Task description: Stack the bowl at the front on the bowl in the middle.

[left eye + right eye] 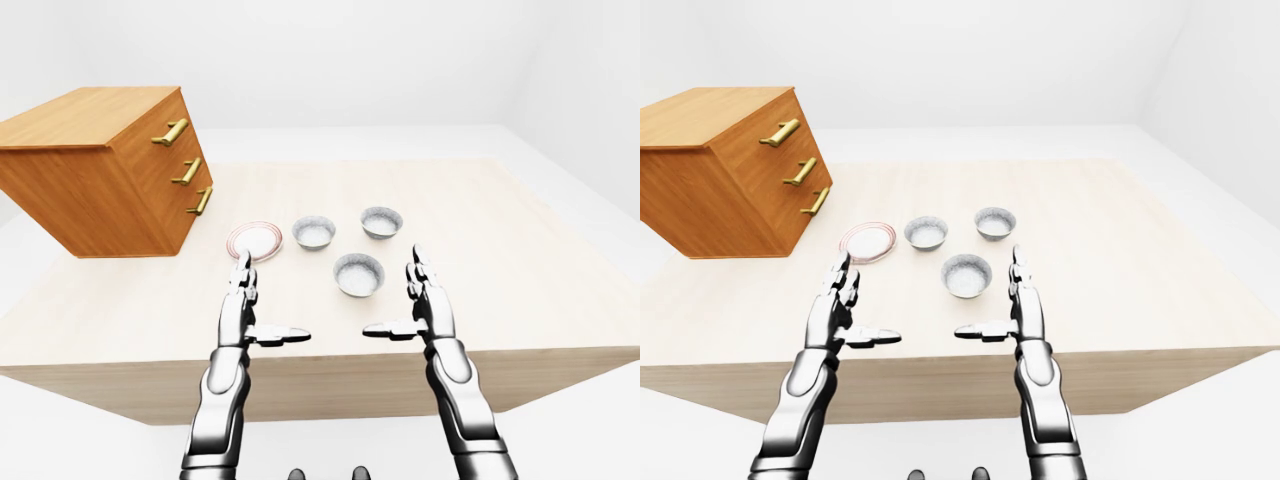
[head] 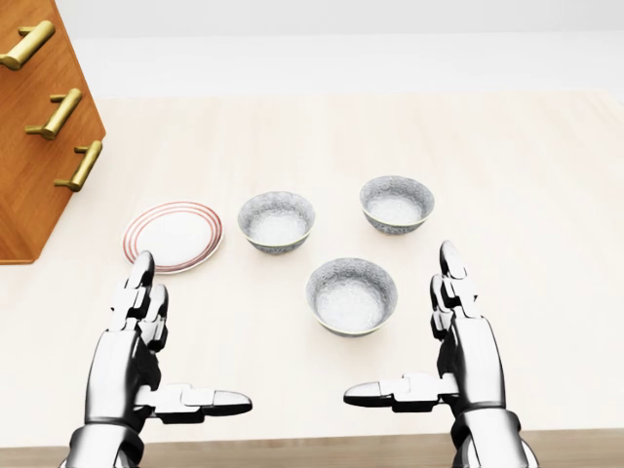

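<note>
The front bowl [image 2: 351, 295] is seen just up-left of the released right hand [image 2: 468, 351], nearer than the released left hand [image 2: 132, 359].

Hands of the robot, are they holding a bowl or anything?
No, nothing. The left hand and the right hand are both open and empty; neither touches the bowl between them.

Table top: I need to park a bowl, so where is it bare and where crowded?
Head view, bare: the wide table stretch right of the right bowl, the strip above the bowls, the near edge between left hand and right hand. Crowded: plate, middle bowl and nearest bowl sit close together.
</note>
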Robot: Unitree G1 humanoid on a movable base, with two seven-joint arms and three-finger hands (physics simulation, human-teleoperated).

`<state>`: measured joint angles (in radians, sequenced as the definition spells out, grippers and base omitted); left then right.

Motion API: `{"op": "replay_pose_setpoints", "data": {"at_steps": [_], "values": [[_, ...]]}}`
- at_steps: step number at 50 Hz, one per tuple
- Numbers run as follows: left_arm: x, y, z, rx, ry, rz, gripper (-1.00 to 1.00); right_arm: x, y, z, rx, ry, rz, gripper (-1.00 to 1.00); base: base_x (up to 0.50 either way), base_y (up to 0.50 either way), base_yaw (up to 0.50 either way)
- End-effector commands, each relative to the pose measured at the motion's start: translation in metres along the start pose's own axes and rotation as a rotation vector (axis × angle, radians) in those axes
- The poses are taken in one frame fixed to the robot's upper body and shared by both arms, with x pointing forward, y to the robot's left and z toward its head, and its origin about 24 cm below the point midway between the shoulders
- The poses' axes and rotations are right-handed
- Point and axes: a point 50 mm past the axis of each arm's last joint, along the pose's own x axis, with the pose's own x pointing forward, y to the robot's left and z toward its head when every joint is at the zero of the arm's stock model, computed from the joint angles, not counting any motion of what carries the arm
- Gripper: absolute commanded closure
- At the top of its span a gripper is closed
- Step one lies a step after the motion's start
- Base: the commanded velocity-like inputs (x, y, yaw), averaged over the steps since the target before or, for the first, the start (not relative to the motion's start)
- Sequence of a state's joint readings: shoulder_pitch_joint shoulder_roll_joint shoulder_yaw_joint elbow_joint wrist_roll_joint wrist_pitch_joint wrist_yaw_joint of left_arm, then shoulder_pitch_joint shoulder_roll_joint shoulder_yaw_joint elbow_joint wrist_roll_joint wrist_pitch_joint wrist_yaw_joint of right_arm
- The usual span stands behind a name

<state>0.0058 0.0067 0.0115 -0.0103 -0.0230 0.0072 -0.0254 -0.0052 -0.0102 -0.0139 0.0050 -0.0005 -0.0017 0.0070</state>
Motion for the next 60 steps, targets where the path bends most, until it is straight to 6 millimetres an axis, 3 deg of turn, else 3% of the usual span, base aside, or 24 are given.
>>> {"op": "replay_pose_setpoints", "data": {"at_steps": [1,9,16,20,27,50,60], "values": [[-0.002,0.002,0.0,-0.079,0.011,-0.058,-1.0,0.004,-0.01,0.002,-0.029,-0.003,-0.025,-1.0,0.0,0.0,0.0],[0.018,0.011,0.014,-0.067,-0.004,-0.046,-1.0,0.018,-0.017,0.021,-0.055,-0.022,-0.04,-1.0,0.0,0.0,0.0],[0.039,0.027,0.064,-0.04,-0.183,0.0,-1.0,0.034,-0.022,0.056,-0.044,-0.154,-0.036,-1.0,0.0,0.0,0.0],[0.039,0.03,0.074,-0.045,-0.228,0.013,-1.0,0.033,-0.022,0.069,-0.023,-0.207,-0.029,-1.0,0.0,0.0,0.0],[0.038,0.026,0.071,-0.046,-0.216,0.005,-1.0,0.026,-0.023,0.068,-0.016,-0.212,-0.008,-1.0,0.1,0.03,0.0],[0.039,0.024,0.064,-0.063,-0.187,-0.003,-1.0,0.031,-0.021,0.064,-0.01,-0.191,-0.014,-1.0,0.41,0.14,0.0],[0.039,0.025,0.062,-0.066,-0.18,-0.001,-1.0,0.029,-0.022,0.061,-0.023,-0.181,-0.013,-1.0,0.0,0.0,0.0]]}}
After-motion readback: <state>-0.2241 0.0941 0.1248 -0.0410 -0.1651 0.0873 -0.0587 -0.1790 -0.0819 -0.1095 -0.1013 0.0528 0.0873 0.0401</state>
